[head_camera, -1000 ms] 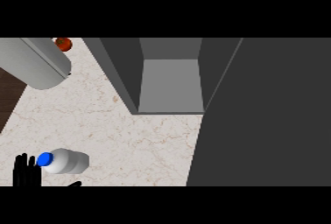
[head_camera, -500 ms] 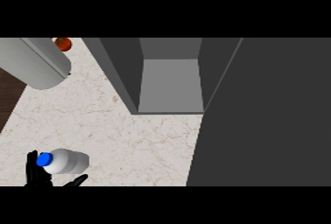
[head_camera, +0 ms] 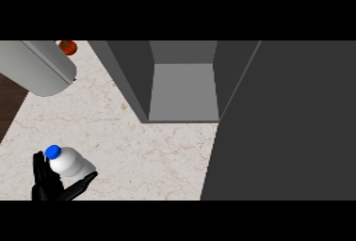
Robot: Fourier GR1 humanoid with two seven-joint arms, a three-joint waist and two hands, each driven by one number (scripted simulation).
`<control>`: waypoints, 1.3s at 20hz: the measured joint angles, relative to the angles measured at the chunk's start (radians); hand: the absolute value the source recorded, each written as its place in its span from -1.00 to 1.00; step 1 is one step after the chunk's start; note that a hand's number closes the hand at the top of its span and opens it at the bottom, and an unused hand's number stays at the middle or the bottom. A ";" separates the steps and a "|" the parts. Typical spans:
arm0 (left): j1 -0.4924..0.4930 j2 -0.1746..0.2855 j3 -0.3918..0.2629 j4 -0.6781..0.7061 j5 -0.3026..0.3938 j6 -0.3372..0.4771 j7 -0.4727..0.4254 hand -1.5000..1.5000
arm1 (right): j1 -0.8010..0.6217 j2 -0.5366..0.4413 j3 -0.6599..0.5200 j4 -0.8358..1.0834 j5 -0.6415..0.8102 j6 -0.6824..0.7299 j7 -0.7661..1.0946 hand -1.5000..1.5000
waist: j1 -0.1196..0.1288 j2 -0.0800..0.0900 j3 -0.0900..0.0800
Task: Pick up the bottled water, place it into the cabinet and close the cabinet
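Note:
The bottled water (head_camera: 69,163), white with a blue cap (head_camera: 52,151), stands on the pale marble counter (head_camera: 139,150) at the lower left. My left hand (head_camera: 49,186) comes in from the lower edge right at the bottle. Its straight fingers (head_camera: 39,165) lie along the bottle's left side and its thumb (head_camera: 83,181) reaches under the bottle's right side, so the hand is open around it. The grey cabinet (head_camera: 182,89) stands open at the upper middle, and its dark door (head_camera: 285,122) swings out across the right side. My right hand does not show.
A big grey cylinder (head_camera: 42,68) lies at the upper left with a small red object (head_camera: 67,46) behind it. The counter's left edge meets a dark wooden surface (head_camera: 8,103). The open door covers the counter's right half.
My left hand has moved right and up to the bottle; its fingers now flank the bottle's left side and the thumb has come under its right side. The bottle has shifted a little.

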 measured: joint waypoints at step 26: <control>-0.321 -0.029 -0.317 0.096 -0.295 -0.018 -0.089 1.00 | 0.009 -0.039 0.033 0.006 -0.013 -0.038 -0.032 -1.00 | -0.011 0.000 0.000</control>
